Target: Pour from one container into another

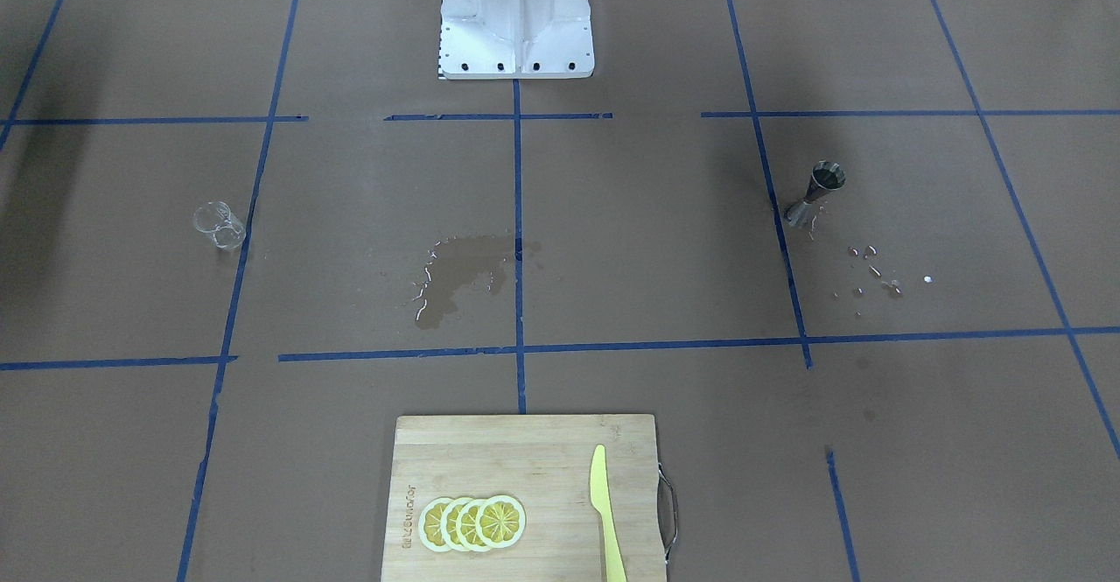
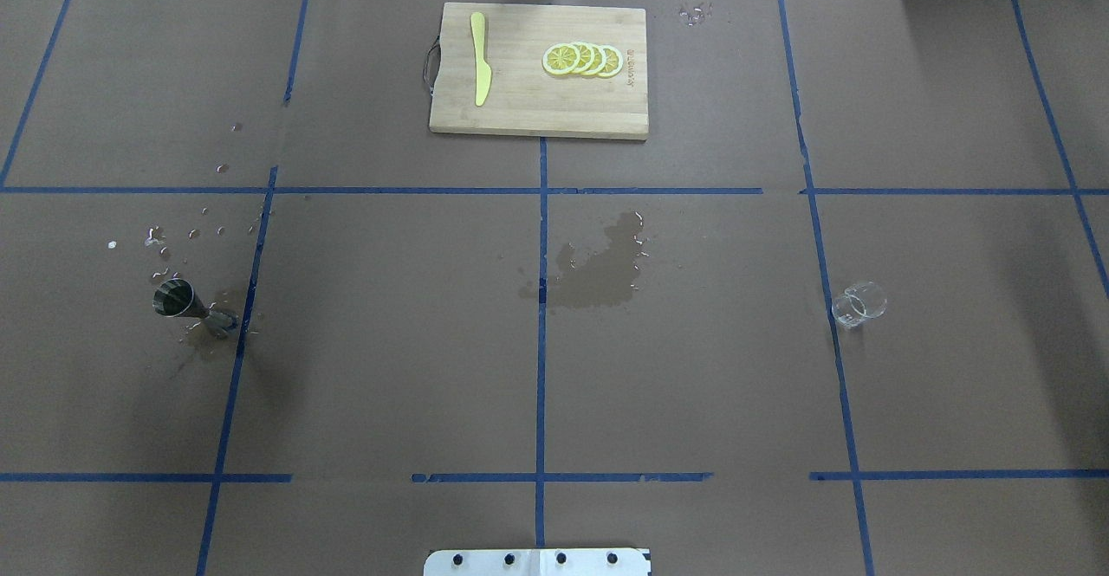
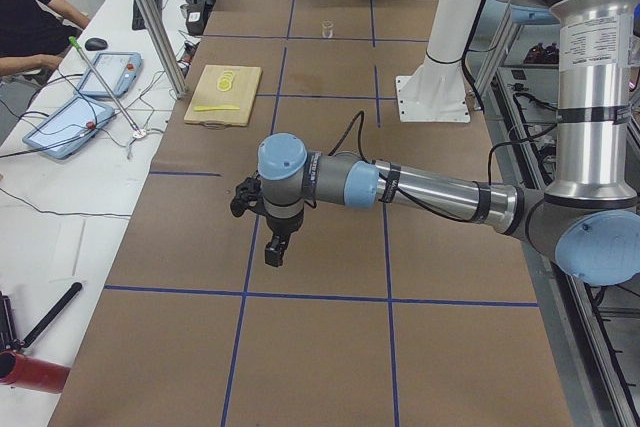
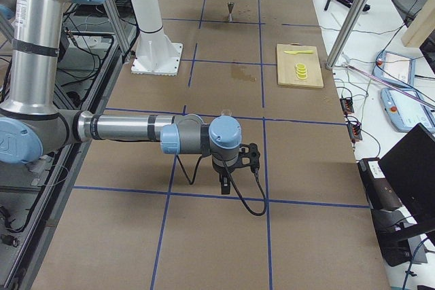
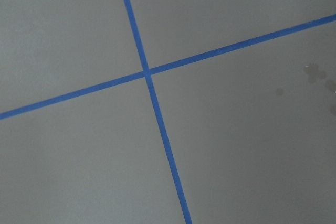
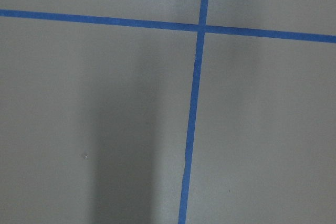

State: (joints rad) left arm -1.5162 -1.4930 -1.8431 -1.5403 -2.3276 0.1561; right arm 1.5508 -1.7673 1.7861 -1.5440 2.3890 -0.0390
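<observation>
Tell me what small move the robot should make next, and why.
Probably bring the right hand over the glass tumbler and line up for a grasp. The tumbler stands free on the robot's right half, the jigger far off on its left, and the right hand hangs apart from it. Whether liquid is left in the tumbler I cannot tell; a wet patch lies mid-table.

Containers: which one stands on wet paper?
The metal jigger; the paper at its base is dark, with droplets around. The glass tumbler sits on dry paper.
</observation>
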